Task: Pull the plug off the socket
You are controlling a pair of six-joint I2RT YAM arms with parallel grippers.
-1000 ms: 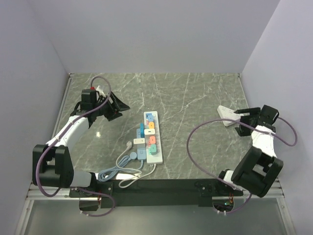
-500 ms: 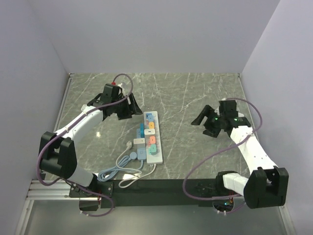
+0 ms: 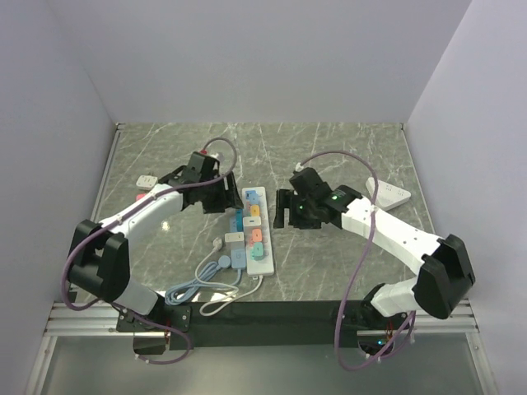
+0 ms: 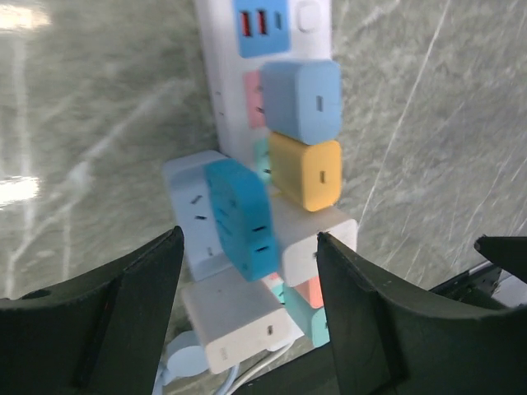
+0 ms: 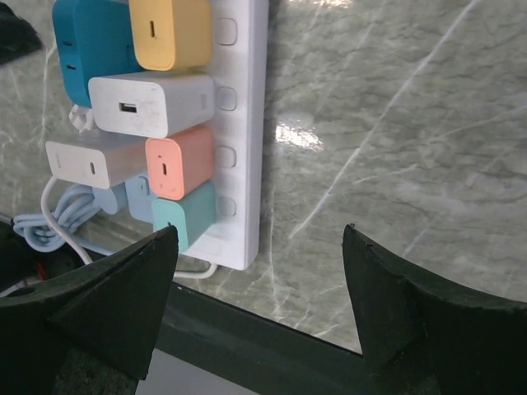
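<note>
The socket, a long white power strip (image 3: 262, 247), lies at the table's middle with several plugs in it. In the left wrist view the strip (image 4: 222, 49) carries a light blue plug (image 4: 300, 90), a yellow plug (image 4: 305, 173), a blue adapter (image 4: 239, 218), a white plug (image 4: 317, 239) and a white charger (image 4: 239, 317). My left gripper (image 3: 224, 197) (image 4: 249, 243) is open, just left of the strip, above the blue adapter. My right gripper (image 3: 285, 211) (image 5: 259, 234) is open, just right of the strip (image 5: 243, 123), near its salmon plug (image 5: 179, 167) and teal plug (image 5: 183, 216).
A wide white block (image 3: 387, 193) lies at the right. Another white block (image 3: 146, 179) lies at the far left. White and blue cords (image 3: 206, 284) coil near the strip's front end, by the black base rail (image 3: 272, 317). Walls close three sides.
Both arms have swung inward from the table's sides. The left gripper now sits at the strip's left side, the right gripper at its right side. The strip has not moved.
</note>
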